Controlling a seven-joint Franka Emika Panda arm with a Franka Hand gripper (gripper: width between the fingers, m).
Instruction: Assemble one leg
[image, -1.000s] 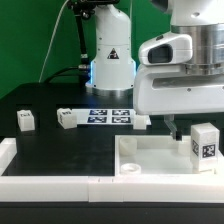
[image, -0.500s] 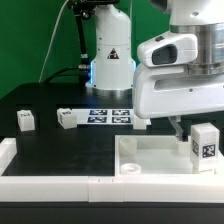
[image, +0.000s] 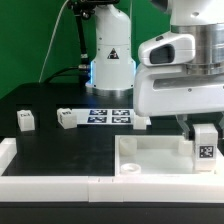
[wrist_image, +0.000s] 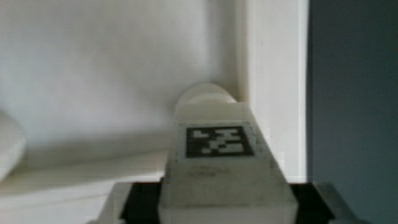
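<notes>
- One arm (image: 180, 70), easily the biggest thing there. Its hand (wrist_image: 217, 205) was clenched on the leg (image: 205, 146), which stood upright in the tray's corner at the exterior view's right, tag facing the camera.
- My take: the step was screwing the leg into a corner hole. I'd have held it dead vertical, turned it slow, and only let go once it seated.
- One black surface (image: 60, 150) under everything.
- One white tray (image: 155, 158) at the front. I could only make out one round hole (image: 130, 168) for sure.
- One marker board (image: 110, 116) at the back, well apart from the leg.
- Two loose blocks on the surface at the exterior view's left, one (image: 25, 120) further out and one (image: 66, 118) just beside the marker board. With the held leg and another block at the marker board's right end, that made four.
</notes>
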